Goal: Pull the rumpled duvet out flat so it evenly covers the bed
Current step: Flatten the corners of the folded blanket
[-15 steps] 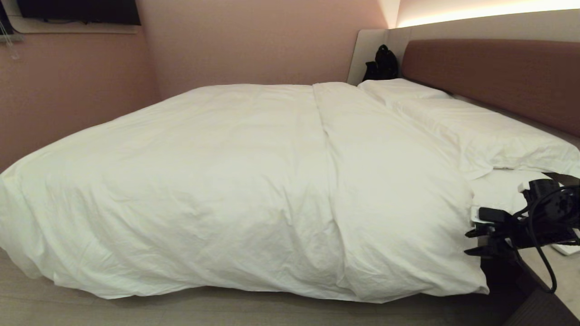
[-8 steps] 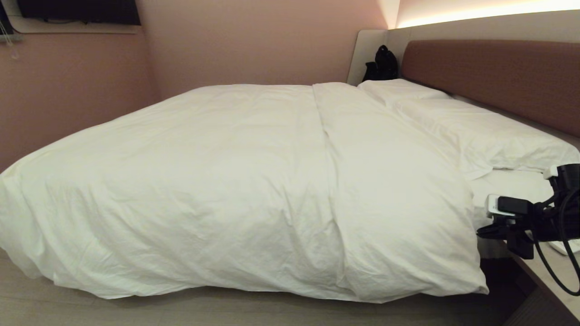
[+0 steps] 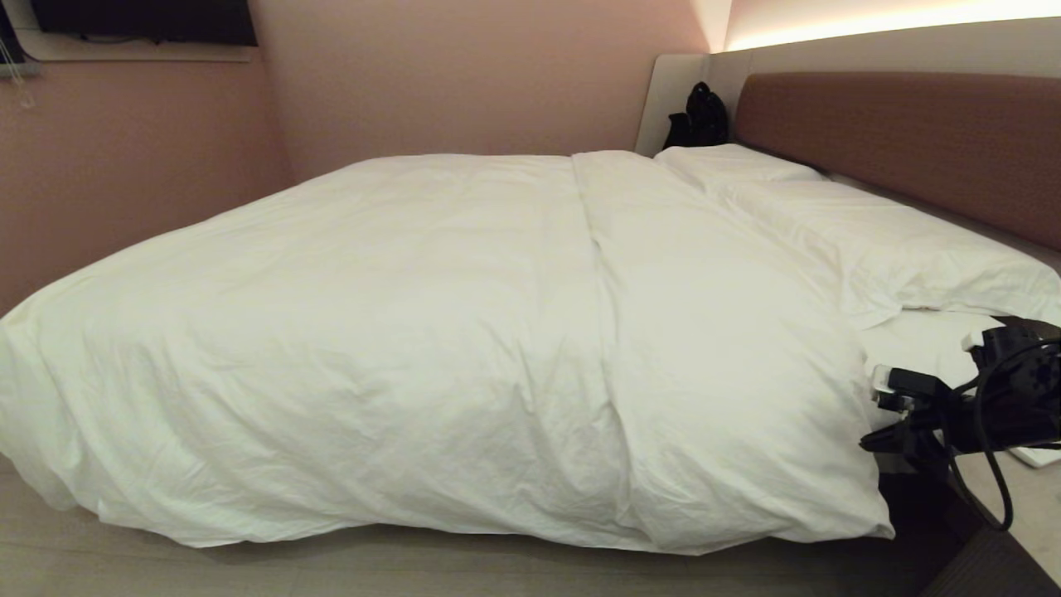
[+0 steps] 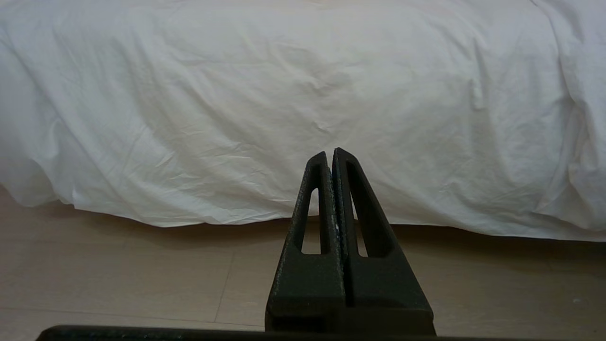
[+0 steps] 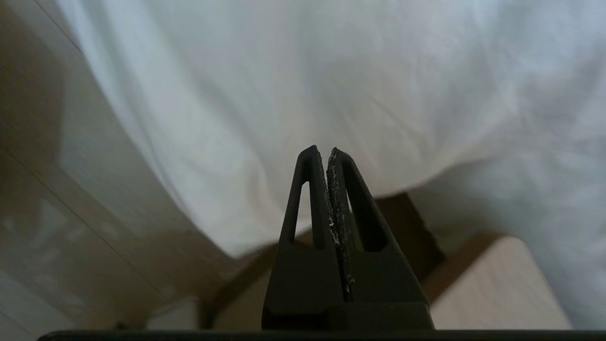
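Hovering beside duvet [image 3: 464, 332] corner, right gripper [image 3: 870, 444] fingers closed, empty; left gripper [image 4: 330, 154] closed; pillows [image 3: 895, 249] behind.

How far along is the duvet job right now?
Mostly done: the duvet lies spread over the bed, its edge hanging toward the floor. In hand: nothing; the right gripper is shut and empty beside the duvet's corner. Left: bare sheet shows by the pillows, and soft wrinkles remain.

Closed left pincer [image 4: 333, 154] faces duvet [image 4: 284, 104] above floor [image 4: 118, 274].
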You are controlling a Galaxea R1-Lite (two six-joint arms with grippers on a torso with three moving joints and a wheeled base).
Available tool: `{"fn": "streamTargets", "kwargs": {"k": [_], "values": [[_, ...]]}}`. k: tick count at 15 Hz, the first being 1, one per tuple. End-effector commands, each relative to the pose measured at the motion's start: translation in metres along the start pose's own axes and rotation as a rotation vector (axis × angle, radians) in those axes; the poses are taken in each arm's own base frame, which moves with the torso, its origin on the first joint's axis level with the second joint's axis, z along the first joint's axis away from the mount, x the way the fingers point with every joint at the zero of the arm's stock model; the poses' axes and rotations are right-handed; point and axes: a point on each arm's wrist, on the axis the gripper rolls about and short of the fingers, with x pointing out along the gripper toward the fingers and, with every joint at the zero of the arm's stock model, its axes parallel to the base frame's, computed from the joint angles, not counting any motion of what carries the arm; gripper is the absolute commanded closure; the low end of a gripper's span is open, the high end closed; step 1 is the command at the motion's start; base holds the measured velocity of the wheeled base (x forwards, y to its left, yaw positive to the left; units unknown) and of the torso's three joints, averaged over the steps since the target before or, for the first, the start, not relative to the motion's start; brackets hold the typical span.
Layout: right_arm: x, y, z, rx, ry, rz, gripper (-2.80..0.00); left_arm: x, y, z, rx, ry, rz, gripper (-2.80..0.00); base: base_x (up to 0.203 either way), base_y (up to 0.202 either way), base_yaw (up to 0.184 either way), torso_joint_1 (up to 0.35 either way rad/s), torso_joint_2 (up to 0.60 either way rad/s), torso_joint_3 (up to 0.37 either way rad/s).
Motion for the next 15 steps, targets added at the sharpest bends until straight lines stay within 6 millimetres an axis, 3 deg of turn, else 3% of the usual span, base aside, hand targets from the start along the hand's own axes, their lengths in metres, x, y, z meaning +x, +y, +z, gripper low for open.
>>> {"fn": "streamTargets", "kwargs": {"k": [1, 4, 7, 11, 15], "values": [[0.018, 0.001, -0.002, 0.321, 0.007, 0.038, 0.0, 0.0, 0.0, 0.0, -0.001, -0.001, 0.0, 0.0, 0.0, 0.0, 0.0, 0.0, 0.0, 0.0], [0.035, 0.008, 0.014, 0.521, 0.029, 0.069, 0.0, 0.0, 0.0, 0.0, -0.001, -0.001, 0.0, 0.0, 0.0, 0.0, 0.0, 0.0, 0.0, 0.0], [0.058, 0.015, 0.022, 0.656, 0.167, 0.01, 0.0, 0.0, 0.0, 0.0, -0.001, -0.001, 0.0, 0.0, 0.0, 0.0, 0.0, 0.0, 0.0, 0.0], [0.076, 0.017, 0.012, 0.706, 0.285, -0.101, 0.0, 0.0, 0.0, 0.0, -0.001, -0.001, 0.0, 0.0, 0.0, 0.0, 0.0, 0.0, 0.0, 0.0], [0.11, 0.021, -0.004, 0.718, 0.354, -0.266, 0.0, 0.0, 0.0, 0.0, -0.001, -0.001, 0.0, 0.0, 0.0, 0.0, 0.0, 0.0, 0.0, 0.0]]}}
